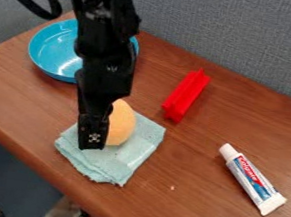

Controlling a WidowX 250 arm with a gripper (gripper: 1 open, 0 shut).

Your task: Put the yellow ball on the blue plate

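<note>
The ball (122, 125) sits on the cloth (109, 148) at the bench's (228, 116) near edge, well apart from the plate (51, 50); we judge nothing delivered yet, with grasp, lift and carry all left; our jaws stand wide, empty, with the gripper (91, 134) low at the ball's left side, partly hiding it.
</note>
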